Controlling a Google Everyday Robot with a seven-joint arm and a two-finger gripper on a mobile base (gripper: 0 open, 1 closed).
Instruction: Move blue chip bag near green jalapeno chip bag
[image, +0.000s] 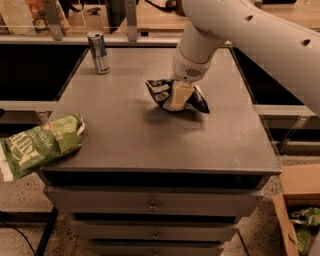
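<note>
The blue chip bag (158, 90) lies crumpled on the grey table top (150, 140), right of centre towards the back. My gripper (178, 97) hangs from the white arm and sits down on the middle of this bag, covering part of it. The green jalapeno chip bag (41, 145) lies at the table's front left corner, partly overhanging the left edge, well apart from the blue bag.
A slim blue-and-silver drink can (98, 52) stands upright at the table's back left. A cardboard box (295, 187) with small green packets (306, 225) sits on the floor at the lower right. Drawers run below the table's front edge.
</note>
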